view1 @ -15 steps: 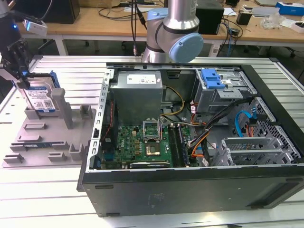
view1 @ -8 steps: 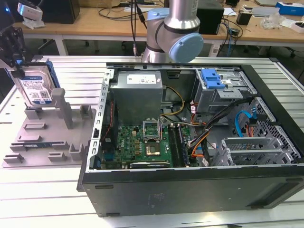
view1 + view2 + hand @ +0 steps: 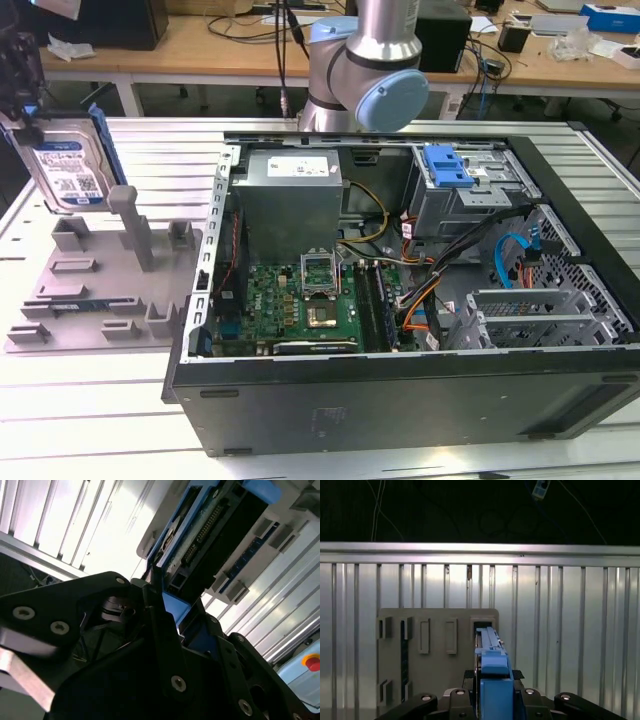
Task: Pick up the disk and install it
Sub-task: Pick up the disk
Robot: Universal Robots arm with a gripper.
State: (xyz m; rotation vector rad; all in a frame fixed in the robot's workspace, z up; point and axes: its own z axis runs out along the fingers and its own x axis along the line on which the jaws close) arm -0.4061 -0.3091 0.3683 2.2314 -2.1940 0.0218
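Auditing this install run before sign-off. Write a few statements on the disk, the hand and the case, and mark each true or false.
1. The hand is closed on the disk, clamping its blue carrier frame. True.
2. The disk lies flat on the grey fixture. False: it stands upright on edge, label facing out in the exterior view.
3. The computer case is open, with its motherboard exposed. True.
4. The disk sits inside the computer case. False: it is outside the case, off to the exterior view's left, by the grey fixture.
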